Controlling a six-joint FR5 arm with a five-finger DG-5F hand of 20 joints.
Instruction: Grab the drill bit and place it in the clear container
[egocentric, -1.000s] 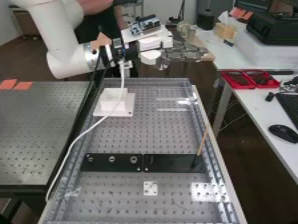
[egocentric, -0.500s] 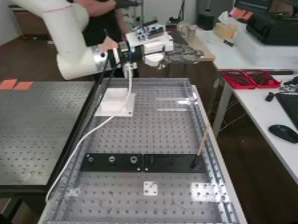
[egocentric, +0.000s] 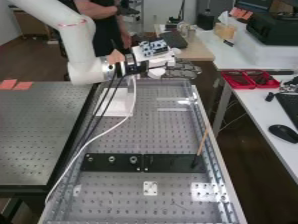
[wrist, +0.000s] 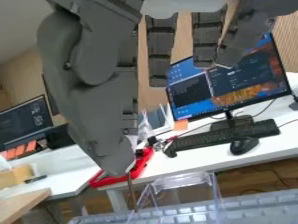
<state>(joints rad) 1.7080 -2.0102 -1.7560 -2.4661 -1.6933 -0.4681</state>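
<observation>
Dark drill bit (wrist: 132, 194) juts from pinching fingertips of hand (egocentric: 178, 72).

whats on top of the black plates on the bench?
On the black plates: round fittings on the view's left half and, near the right end, a slanted tan stick with a dark lower end. The bench top directly underneath the plates is covered, so can't tell what's there.

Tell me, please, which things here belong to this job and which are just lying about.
For the job:
- hand
- clear container
- thin rod below the hand, probably the drill bit

Lying about:
- mouse
- keyboard
- red trays
</observation>
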